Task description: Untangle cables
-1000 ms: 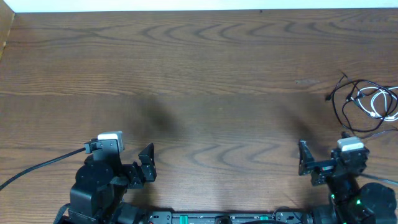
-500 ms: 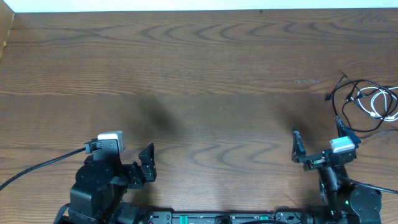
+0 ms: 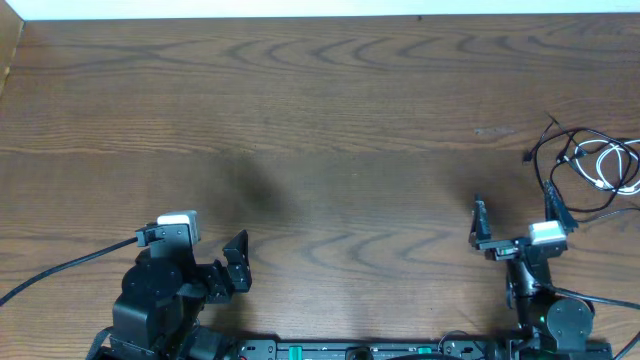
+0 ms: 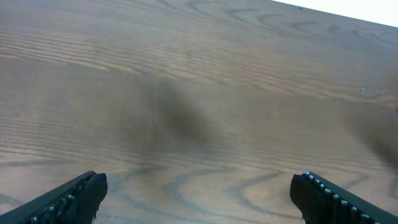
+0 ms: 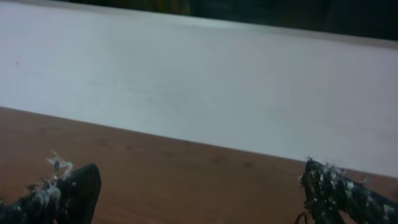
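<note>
A thin black cable (image 3: 548,160) and a white cable (image 3: 612,166) lie tangled in loops at the table's far right edge. My right gripper (image 3: 515,214) is open and empty just left of and in front of the tangle, with its right finger close to the black loops. In the right wrist view the gripper (image 5: 202,182) is wide open over bare wood, and the tangle is out of sight. My left gripper (image 3: 238,263) is open and empty near the front left, far from the cables. It also shows open in the left wrist view (image 4: 199,190).
The wooden table (image 3: 320,120) ends at a white strip along its far edge. A thick black robot wire (image 3: 60,268) runs off to the left from the left arm. The cable loops reach the table's right edge.
My right gripper has moved forward and tilted up, its fingers coming closer to the black cable. The left arm and the cables have not moved.
</note>
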Robot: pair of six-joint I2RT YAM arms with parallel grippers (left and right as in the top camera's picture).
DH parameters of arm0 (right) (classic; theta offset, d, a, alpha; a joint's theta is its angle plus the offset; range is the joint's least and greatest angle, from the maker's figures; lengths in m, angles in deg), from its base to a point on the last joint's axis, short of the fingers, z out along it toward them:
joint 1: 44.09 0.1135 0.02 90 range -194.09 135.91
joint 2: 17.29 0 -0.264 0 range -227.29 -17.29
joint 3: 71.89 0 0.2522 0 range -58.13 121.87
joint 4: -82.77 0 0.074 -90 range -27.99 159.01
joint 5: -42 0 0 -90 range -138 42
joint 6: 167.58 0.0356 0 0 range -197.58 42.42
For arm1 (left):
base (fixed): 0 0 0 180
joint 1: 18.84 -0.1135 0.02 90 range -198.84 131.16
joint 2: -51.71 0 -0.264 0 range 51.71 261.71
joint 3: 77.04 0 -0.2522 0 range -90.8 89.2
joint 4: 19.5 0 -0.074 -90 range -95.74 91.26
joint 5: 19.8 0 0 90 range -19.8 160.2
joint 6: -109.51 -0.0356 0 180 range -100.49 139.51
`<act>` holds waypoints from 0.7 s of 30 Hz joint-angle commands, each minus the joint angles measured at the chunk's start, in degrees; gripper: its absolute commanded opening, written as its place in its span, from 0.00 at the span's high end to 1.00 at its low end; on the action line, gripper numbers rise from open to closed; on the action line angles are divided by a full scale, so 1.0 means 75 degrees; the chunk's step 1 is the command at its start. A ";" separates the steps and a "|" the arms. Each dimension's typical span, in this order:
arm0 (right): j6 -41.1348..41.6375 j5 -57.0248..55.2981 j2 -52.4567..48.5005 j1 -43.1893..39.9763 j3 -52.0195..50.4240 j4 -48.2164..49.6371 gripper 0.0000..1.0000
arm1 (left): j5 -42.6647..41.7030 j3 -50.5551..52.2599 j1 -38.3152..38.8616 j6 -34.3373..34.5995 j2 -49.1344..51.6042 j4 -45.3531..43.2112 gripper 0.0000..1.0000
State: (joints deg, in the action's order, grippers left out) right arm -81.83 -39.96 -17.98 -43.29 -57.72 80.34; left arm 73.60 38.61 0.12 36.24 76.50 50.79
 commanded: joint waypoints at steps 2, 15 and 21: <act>-0.0105 -0.0166 0.0052 -0.0052 -0.0012 0.0085 0.01 | 0.0154 0.0047 -0.0017 0.0015 -0.0017 -0.0003 0.02; -0.0073 -0.0478 0.0050 -0.0052 -0.0012 -0.2049 0.01 | 0.0152 0.0047 -0.0017 0.0015 -0.0017 -0.0003 0.02; -0.0073 -0.0455 0.0050 -0.0052 -0.0012 -0.2034 0.01 | 0.0152 0.0047 -0.0017 0.0015 -0.0017 -0.0003 0.02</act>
State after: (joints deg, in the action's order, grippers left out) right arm -82.03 -42.89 -18.05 -43.29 -57.74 65.33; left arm 73.64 38.76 0.12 36.24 76.55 50.79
